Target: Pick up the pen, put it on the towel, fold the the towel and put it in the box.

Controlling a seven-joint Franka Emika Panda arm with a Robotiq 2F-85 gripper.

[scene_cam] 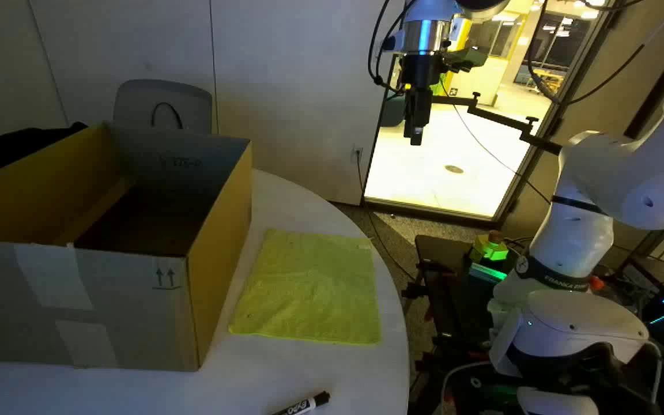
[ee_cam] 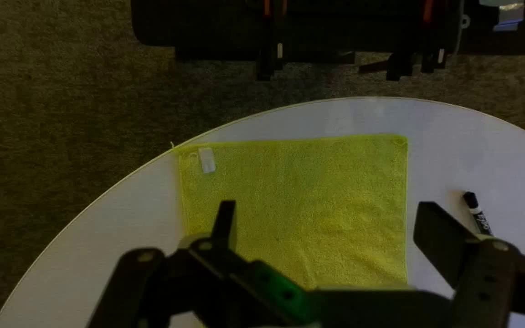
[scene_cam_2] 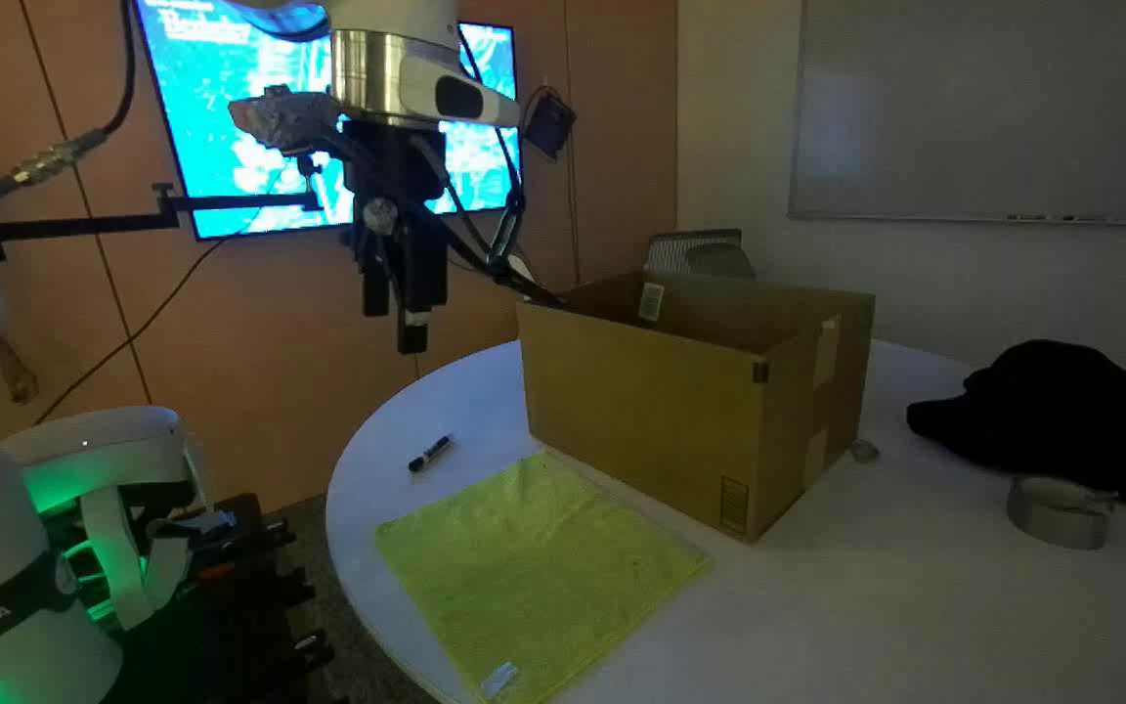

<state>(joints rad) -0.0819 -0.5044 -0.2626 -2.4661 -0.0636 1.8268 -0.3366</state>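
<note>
The pen (scene_cam: 303,405), a black and white marker, lies on the table beside the towel. It also shows in an exterior view (scene_cam_2: 431,454) and in the wrist view (ee_cam: 477,214), partly behind a finger. The yellow-green towel (scene_cam: 314,288) lies flat and unfolded on the table, also in an exterior view (scene_cam_2: 534,567) and the wrist view (ee_cam: 299,182). The brown box (scene_cam: 130,311) stands open beside the towel, also in an exterior view (scene_cam_2: 641,411); it is out of the wrist view. My gripper (ee_cam: 328,214) is open and empty, high above the table, in both exterior views (scene_cam: 416,135) (scene_cam_2: 395,328).
The round white table (scene_cam_2: 866,606) has a curved edge close to the towel. A tape roll (scene_cam_2: 1059,513) and a black cloth (scene_cam_2: 1061,411) lie on the far side of the box. Grey chairs (scene_cam: 165,104) stand behind. The box's walls are tall.
</note>
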